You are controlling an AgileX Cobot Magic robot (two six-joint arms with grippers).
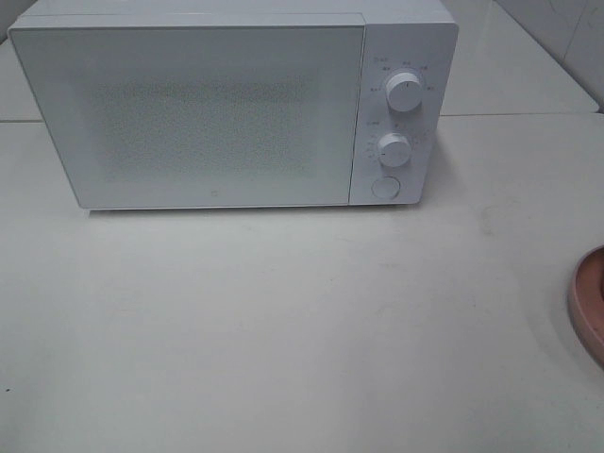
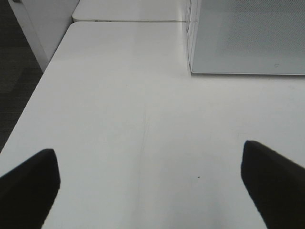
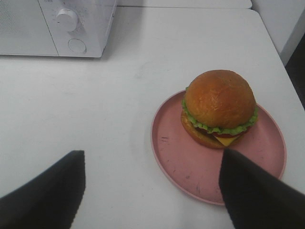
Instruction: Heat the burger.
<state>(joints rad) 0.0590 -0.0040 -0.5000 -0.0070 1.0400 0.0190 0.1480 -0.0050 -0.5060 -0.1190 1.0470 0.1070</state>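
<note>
Pink plate [image 3: 190,162] bears the burger [image 3: 219,107] — microwave [image 1: 217,104] door closed.

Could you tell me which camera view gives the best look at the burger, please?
The right wrist view: the burger sits whole and unobstructed on the pink plate, bun, lettuce and cheese all visible. The exterior high view catches only the plate's edge, no burger. The left wrist view shows neither.
</note>
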